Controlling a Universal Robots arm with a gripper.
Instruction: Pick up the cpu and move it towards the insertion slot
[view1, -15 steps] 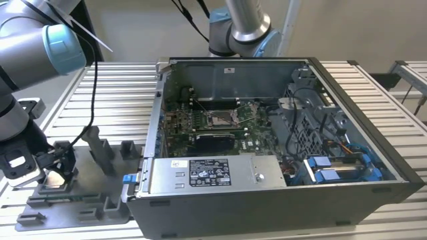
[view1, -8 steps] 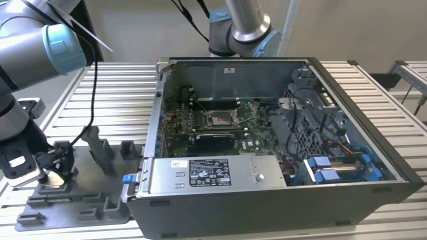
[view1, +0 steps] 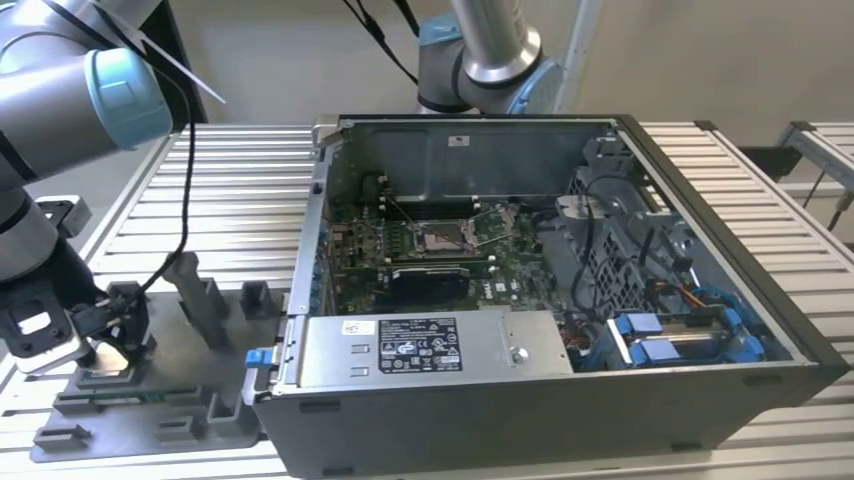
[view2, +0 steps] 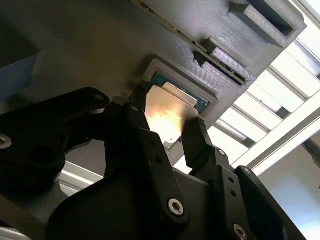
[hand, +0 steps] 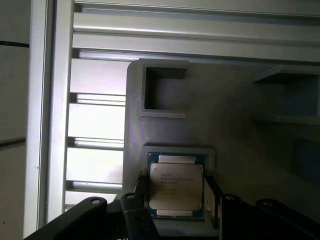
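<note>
The cpu (hand: 176, 186), a small square chip with a silvery face up, lies in a shallow recess of the grey plastic tray (view1: 200, 400) at the exterior view's left. My gripper (view1: 114, 325) is down on that tray. In both wrist views its black fingers (hand: 141, 187) press against two opposite edges of the cpu (view2: 165, 107), so my gripper (view2: 167, 112) is shut on it. The chip is level in the recess. The insertion slot (view1: 441, 237), a shiny metal frame on the green motherboard, sits inside the open computer case, well off to the exterior view's right of my gripper.
The open computer case (view1: 721, 200) takes up the middle of the slatted aluminium table (view1: 240, 190), with cables, blue drive brackets and a power supply (view1: 414, 350) inside. Upright grey blocks (view1: 200, 295) stand on the tray between my gripper and the case wall. A second arm's base (view1: 481, 60) stands behind the case.
</note>
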